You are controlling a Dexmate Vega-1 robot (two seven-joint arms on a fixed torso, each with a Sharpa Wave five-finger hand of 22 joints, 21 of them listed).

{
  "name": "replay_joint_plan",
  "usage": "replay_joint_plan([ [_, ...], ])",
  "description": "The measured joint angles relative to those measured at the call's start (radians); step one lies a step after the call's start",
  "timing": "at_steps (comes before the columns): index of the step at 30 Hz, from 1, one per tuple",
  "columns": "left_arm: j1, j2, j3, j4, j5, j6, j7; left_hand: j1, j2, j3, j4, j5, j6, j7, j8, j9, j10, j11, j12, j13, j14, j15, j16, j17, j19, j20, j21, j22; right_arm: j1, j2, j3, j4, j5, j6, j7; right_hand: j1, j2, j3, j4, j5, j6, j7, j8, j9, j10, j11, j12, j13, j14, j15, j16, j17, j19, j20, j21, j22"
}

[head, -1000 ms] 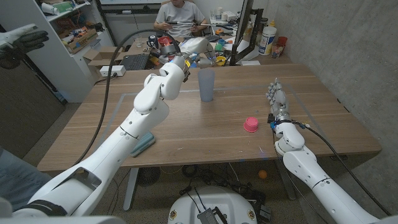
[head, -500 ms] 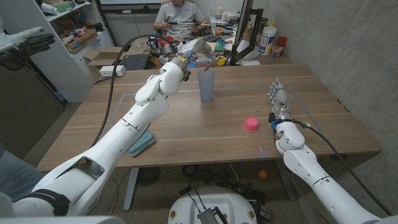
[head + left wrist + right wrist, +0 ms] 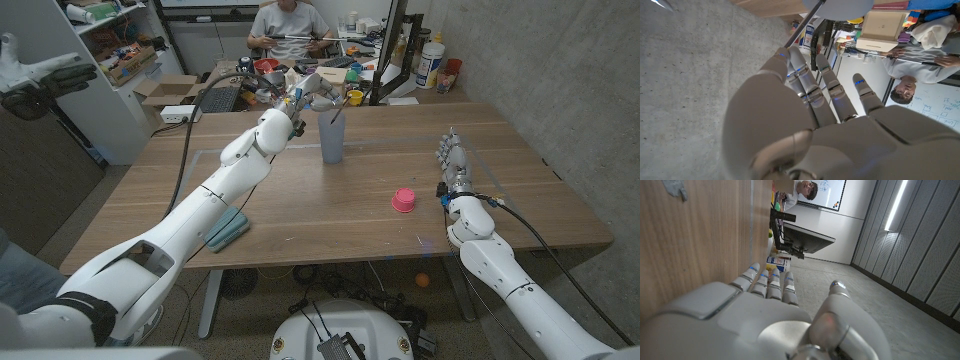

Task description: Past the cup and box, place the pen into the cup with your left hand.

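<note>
We see the left hand (image 3: 312,88) pinching the pen (image 3: 337,110) over the grey cup (image 3: 332,137); wrist view shows its fingers (image 3: 795,70) on the pen; right hand (image 3: 455,165) upright, fingers together.

**Three cameras, one worktop**

The head view looks down from above over the wooden worktop (image 3: 330,215), both arms entering from the bottom corners. The left wrist view sits close behind the left hand (image 3: 810,125), turned upside down, facing a seated person (image 3: 920,75) whom the head view also shows. The right wrist view hugs the right hand (image 3: 765,320), the worktop alongside.
</note>
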Motion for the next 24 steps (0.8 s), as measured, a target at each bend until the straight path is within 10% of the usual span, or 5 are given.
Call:
replay_joint_plan([
  [10, 0.004, 0.005, 0.004, 0.055, -0.096, -0.029, 0.039, -0.042, 0.015, 0.040, 0.027, -0.011, -0.062, -0.022, 0.000, 0.007, -0.139, -0.027, -0.058, 0.005, -0.056, 0.014, -0.012, 0.005, -0.033, 0.025, -0.005, 0.000, -0.018, -0.008, 0.014, -0.001, 0.015, -0.021, -0.006, 0.000, 0.000, 0.000, 0.000, 0.000, 0.007, -0.003, 0.000, 0.000, 0.002, -0.002, 0.006, 0.000, 0.008, 0.000, 0.007, 0.000, 0.004, 0.004, 0.008, 0.000],
  [19, 0.005, 0.024, 0.025, 0.054, -0.126, -0.014, 0.046, -0.172, -0.031, 0.057, 0.072, -0.002, -0.586, -0.097, -0.232, 0.024, -0.416, 0.004, -0.137, 0.010, -0.194, 0.036, -0.019, 0.005, -0.113, 0.052, -0.005, 0.002, -0.030, -0.013, 0.026, -0.009, 0.028, -0.024, -0.006, 0.000, 0.000, -0.003, -0.003, 0.000, 0.014, -0.007, 0.008, 0.000, 0.007, 0.000, 0.006, 0.000, 0.010, -0.002, 0.007, 0.000, 0.018, 0.003, 0.008, 0.000],
  [24, 0.007, 0.027, 0.026, 0.041, -0.142, -0.007, 0.059, -0.248, 0.016, 0.068, 0.128, -0.003, -0.530, -0.060, -0.210, 0.038, -0.480, 0.034, -0.127, 0.025, -0.224, 0.041, -0.009, 0.014, -0.119, 0.050, 0.001, 0.006, -0.036, -0.014, 0.031, -0.014, 0.030, -0.024, -0.006, 0.000, 0.000, -0.003, -0.003, 0.000, 0.019, -0.012, 0.008, 0.000, 0.013, -0.005, 0.006, 0.000, 0.024, -0.002, 0.012, 0.000, 0.018, 0.004, 0.008, 0.000],
])
